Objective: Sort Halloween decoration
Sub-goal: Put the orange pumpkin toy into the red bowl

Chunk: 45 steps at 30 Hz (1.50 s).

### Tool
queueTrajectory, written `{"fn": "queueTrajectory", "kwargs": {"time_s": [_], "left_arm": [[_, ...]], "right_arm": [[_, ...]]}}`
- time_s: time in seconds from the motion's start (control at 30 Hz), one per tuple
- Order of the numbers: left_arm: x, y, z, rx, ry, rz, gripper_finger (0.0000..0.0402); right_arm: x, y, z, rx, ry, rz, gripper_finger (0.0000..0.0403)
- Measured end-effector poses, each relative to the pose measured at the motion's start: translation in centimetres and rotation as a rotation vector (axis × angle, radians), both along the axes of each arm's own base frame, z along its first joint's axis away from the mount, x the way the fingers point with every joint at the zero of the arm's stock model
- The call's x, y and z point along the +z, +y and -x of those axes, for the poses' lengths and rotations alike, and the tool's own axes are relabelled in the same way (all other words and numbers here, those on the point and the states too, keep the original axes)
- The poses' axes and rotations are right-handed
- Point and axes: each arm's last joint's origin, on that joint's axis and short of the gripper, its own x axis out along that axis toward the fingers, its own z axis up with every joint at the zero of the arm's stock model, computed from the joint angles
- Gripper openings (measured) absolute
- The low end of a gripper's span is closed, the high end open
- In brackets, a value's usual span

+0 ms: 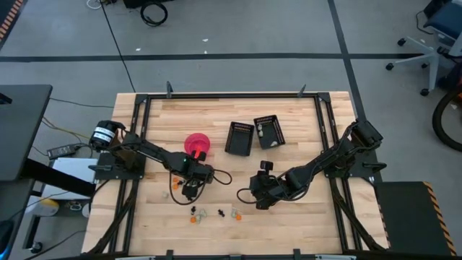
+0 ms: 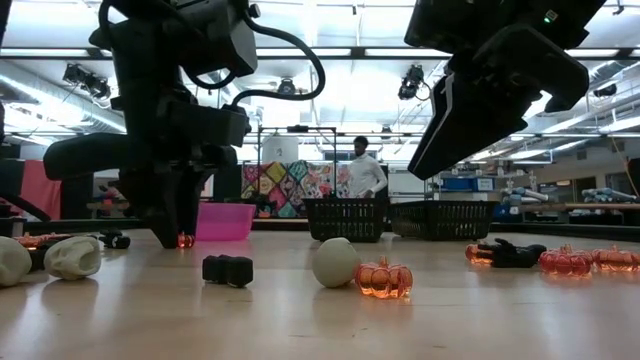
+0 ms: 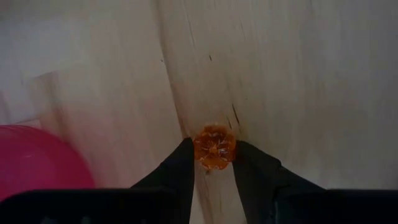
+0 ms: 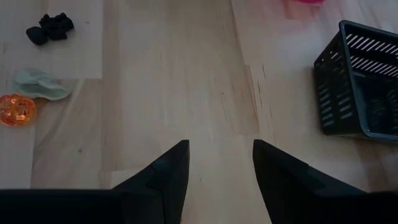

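My left gripper (image 3: 214,163) stands just in front of the pink bowl (image 1: 196,143), pointing steeply down, and is shut on a small orange pumpkin trinket (image 3: 214,147), which also shows in the low view (image 2: 185,240). My right gripper (image 4: 217,163) hovers open over bare wood right of centre (image 1: 258,196), with nothing between its fingers. More Halloween decoration lies loose near the front edge: an orange pumpkin (image 2: 384,278), a pale ball (image 2: 335,262), a black piece (image 2: 227,269) and a pale piece (image 2: 72,257). My left gripper pinches the orange pumpkin between its two fingertips (image 3: 180,163), one on each opposite side (image 3: 199,149) of it. The fingers come from above, pointing steeply down. The pumpkin sits at the fingers' free ends, down at the tabletop; whether it is lifted clear I cannot tell.
Two black slotted baskets (image 1: 240,137) (image 1: 269,131) stand side by side at the far centre. Further orange and black trinkets (image 2: 580,260) lie at the low view's right. A metal frame (image 1: 231,94) rims the table. A person stands in the room behind.
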Motion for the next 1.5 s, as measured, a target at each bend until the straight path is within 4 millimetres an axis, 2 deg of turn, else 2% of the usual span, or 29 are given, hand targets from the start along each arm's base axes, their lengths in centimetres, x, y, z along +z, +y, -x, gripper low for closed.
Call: {"fn": "queueTrajectory", "kwargs": {"time_s": [0.9,1.23,1.5], "left_arm": [[0.3,0.0,0.0,0.01,-0.014,-0.029,0.0094],[2.2,0.2,-0.1,0.029,-0.103,-0.059,0.0093],[5.2,0.8,0.6,0.059,-0.221,-0.1,0.0093]], "right_arm": [[0.0,0.0,0.0,-0.006,-0.002,-0.005,0.0181],[0.0,0.0,0.1,-0.013,0.004,-0.007,0.0181],[0.0,0.0,0.1,-0.018,0.003,-0.009,0.0181]]}}
